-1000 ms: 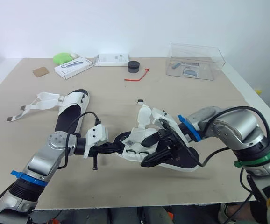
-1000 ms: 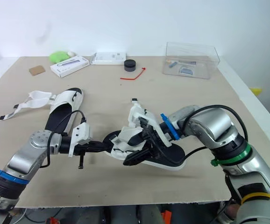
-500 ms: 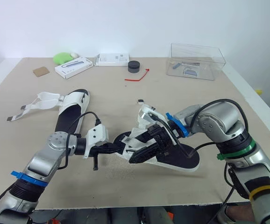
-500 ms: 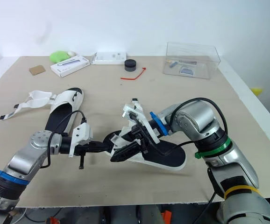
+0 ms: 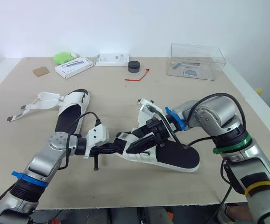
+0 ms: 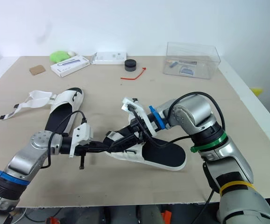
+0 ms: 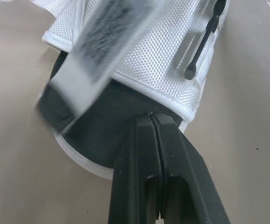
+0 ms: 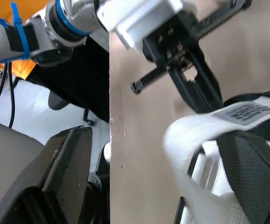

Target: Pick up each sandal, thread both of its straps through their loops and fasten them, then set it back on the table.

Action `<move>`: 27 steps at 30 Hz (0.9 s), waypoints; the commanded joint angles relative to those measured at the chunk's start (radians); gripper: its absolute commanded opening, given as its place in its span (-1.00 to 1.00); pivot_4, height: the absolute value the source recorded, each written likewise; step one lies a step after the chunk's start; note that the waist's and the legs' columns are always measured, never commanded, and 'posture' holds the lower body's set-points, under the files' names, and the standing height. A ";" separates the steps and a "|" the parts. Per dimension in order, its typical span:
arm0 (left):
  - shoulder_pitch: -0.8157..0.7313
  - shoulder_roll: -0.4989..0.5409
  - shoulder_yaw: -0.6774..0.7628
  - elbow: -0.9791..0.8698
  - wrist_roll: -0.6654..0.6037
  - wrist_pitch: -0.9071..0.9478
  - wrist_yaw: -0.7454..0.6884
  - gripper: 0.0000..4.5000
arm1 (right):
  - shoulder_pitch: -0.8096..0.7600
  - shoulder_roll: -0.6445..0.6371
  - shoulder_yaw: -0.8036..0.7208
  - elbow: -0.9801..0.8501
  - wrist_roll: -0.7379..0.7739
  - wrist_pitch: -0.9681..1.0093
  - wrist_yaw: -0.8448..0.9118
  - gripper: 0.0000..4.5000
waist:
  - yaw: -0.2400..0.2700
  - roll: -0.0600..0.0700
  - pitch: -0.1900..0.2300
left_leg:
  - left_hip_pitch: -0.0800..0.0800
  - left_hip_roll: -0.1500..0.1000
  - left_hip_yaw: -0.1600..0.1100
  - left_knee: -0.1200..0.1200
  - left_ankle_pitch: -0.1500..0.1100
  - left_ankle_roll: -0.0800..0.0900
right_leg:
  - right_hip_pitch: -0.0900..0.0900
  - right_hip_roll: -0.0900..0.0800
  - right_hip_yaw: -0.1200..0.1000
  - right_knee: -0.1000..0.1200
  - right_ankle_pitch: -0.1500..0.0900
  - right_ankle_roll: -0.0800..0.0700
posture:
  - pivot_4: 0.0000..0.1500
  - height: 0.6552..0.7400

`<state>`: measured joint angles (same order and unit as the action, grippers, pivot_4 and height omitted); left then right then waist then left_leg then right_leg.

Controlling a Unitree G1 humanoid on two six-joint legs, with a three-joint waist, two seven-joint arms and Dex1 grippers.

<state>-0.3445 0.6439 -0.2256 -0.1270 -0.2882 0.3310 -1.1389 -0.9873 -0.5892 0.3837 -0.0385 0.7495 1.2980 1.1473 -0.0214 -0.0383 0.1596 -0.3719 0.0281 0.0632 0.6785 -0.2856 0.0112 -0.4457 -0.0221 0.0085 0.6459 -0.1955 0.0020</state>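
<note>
A white sandal with a black sole (image 5: pixel 174 156) lies at the table's middle. My left gripper (image 5: pixel 119 146) is shut on the sole's rim at its left end; in the left wrist view the fingers (image 7: pixel 144 154) pinch together just under the white mesh upper (image 7: pixel 158 60). My right gripper (image 5: pixel 145 141) hovers over the sandal's straps, open, with a white labelled strap (image 8: pixel 228 116) lying across the gap between its fingers (image 8: pixel 67 170). A second sandal (image 5: pixel 73 111) lies at the left, its straps (image 5: pixel 38 102) spread loose on the table.
At the back stand a clear plastic box (image 5: pixel 196 61), a black round puck (image 5: pixel 133 66), a red tie (image 5: pixel 138 76), two white boxes (image 5: pixel 73 67) (image 5: pixel 111 59), a green object (image 5: pixel 62 58) and a brown card (image 5: pixel 40 71). The table's front edge (image 5: pixel 125 204) is close.
My right gripper has swung from over the sandal's middle toward its left end, turning as it went, and the strap has lifted with it. The left gripper has kept its hold.
</note>
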 commanded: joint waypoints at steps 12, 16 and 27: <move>-0.003 0.000 -0.013 0.010 0.020 -0.006 -0.008 -1.00 | 0.018 -0.036 -0.035 -0.086 0.029 0.013 0.034 -0.96 | 0.000 0.000 0.000 | 0.000 0.000 0.000 0.000 0.000 0.000 | 0.000 0.000 0.000 0.000 0.000 0.000 | 1.00 1.00; -0.002 -0.001 -0.012 0.011 0.021 -0.006 -0.005 -1.00 | 0.037 -0.055 -0.037 -0.117 -0.019 -0.105 0.058 -0.96 | 0.000 0.000 0.000 | 0.000 0.000 -0.001 0.000 0.000 0.000 | 0.000 0.000 -0.001 0.000 0.000 0.000 | 1.00 1.00; -0.009 -0.002 -0.003 0.025 0.015 -0.008 -0.004 -1.00 | 0.211 -0.075 -0.099 -0.205 -0.341 -0.919 0.107 -0.96 | 0.000 0.000 0.000 | -0.001 0.000 -0.001 0.000 0.000 0.000 | 0.000 0.000 -0.003 -0.001 -0.003 0.005 | 1.00 1.00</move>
<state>-0.3521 0.6413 -0.2276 -0.1151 -0.2826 0.3237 -1.1441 -0.7744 -0.6668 0.3293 -0.2011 0.4308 0.4762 1.2442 -0.0212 -0.0383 0.1596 -0.3724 0.0280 0.0621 0.6784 -0.2857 0.0113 -0.4456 -0.0221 0.0057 0.6454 -0.1987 0.0066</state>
